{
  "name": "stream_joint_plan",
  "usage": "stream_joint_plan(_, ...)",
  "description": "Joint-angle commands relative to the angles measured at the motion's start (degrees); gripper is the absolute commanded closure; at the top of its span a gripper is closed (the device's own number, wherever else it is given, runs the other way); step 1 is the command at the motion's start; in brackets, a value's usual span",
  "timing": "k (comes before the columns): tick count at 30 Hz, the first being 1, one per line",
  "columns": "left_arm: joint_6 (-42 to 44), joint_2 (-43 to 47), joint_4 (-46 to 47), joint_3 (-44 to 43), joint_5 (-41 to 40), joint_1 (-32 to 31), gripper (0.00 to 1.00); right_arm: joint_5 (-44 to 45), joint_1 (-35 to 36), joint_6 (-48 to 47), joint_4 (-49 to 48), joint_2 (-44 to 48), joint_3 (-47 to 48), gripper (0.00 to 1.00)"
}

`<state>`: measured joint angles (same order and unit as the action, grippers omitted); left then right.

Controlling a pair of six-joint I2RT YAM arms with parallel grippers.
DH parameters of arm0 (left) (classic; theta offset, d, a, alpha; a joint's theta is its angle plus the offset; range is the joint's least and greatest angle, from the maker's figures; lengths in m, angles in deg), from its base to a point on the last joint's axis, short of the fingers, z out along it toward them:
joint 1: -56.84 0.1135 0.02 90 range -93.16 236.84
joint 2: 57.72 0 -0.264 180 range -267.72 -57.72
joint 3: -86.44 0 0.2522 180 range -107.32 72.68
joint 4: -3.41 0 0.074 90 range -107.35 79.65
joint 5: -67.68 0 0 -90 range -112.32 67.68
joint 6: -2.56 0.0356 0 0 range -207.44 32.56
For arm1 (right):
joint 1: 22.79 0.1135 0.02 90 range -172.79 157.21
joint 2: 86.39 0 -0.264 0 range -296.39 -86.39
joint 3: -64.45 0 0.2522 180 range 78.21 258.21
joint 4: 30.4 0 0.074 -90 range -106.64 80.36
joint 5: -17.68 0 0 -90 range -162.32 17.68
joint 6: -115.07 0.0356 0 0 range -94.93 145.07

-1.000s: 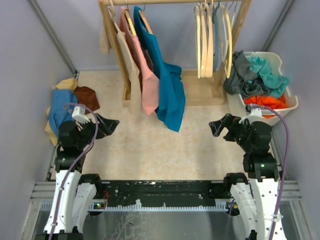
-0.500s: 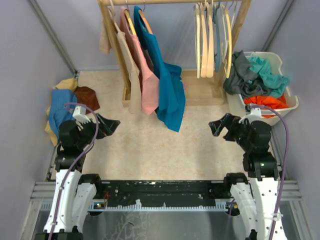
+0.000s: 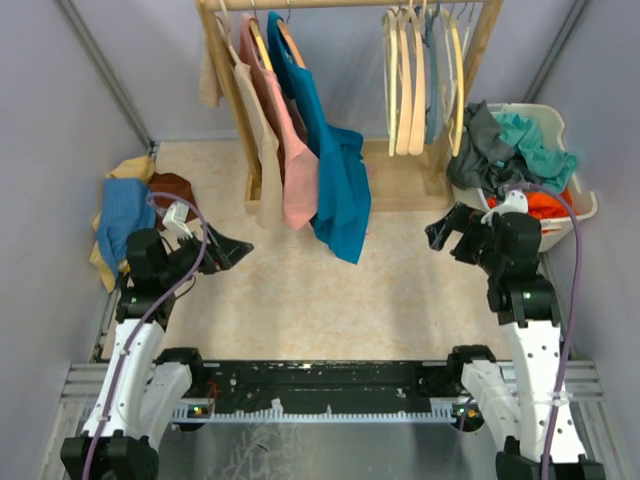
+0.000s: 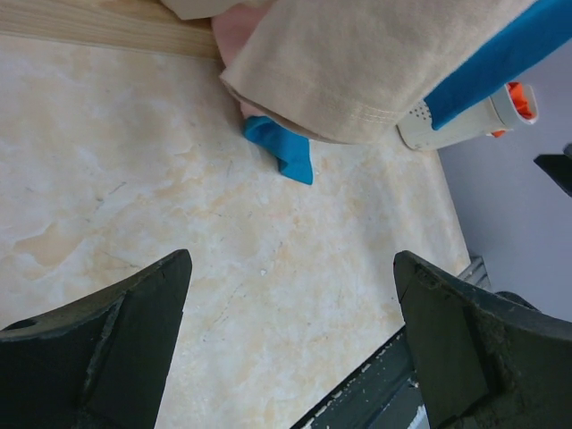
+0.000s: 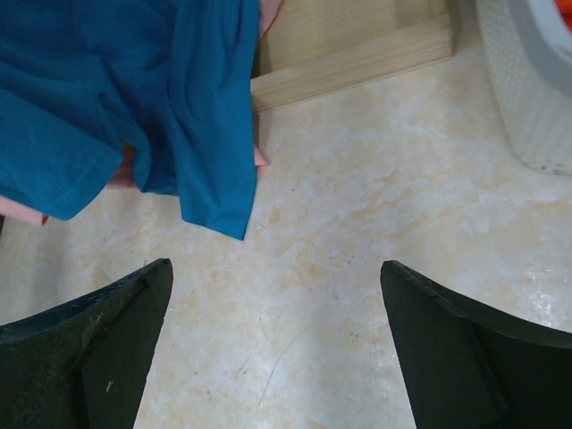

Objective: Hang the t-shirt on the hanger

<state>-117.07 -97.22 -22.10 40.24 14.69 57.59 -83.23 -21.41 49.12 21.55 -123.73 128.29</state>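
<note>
**Grey t-shirt in basket, both hands open**

The dark grey t-shirt (image 3: 472, 148) lies bunched over the left rim of the white basket (image 3: 580, 205) at far right, next to teal and orange clothes. Bare wooden hangers (image 3: 405, 85) hang on the rail (image 3: 350, 4) just above it. A blue shirt (image 3: 335, 180) and a pink garment (image 3: 292, 150) hang further left. The right hand (image 3: 445, 235) is wide open over the worktop (image 3: 330, 300), near the basket. The left hand (image 3: 235, 250) is wide open too, beside a pile of clothes (image 3: 125, 215).
</note>
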Motion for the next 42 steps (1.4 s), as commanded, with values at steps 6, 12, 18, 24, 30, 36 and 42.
stream_joint_plan(6,-1.57,-0.54,5.96,-1.80,-1.68,-13.58,0.00,12.65,-4.82,-0.08,2.19,-11.86,15.23,0.01)
stream_joint_plan(12,-3.22,-1.21,9.12,0.33,-4.61,-21.33,0.00,11.07,-14.59,2.59,1.78,-20.88,24.38,0.01)
stream_joint_plan(18,-1.60,-0.22,7.88,0.27,-4.92,-21.67,0.00,9.45,-15.82,5.80,-3.65,-31.81,32.03,0.23)
stream_joint_plan(24,-0.64,-0.52,7.00,-0.59,-4.99,-21.65,0.00,9.27,-15.80,6.81,-7.24,-42.22,36.51,0.34)
stream_joint_plan(30,-0.14,-1.03,6.28,-1.31,-5.46,-21.67,0.00,11.93,-15.81,7.10,-9.10,-49.97,38.95,0.22)
stream_joint_plan(36,1.23,-0.28,4.19,-3.14,-6.77,-21.67,0.00,11.65,-15.85,8.18,-12.57,-56.09,40.63,0.27)
stream_joint_plan(42,3.22,0.16,1.65,-5.12,-7.40,-21.67,0.00,10.05,-15.81,9.18,-14.56,-59.17,42.17,0.72)
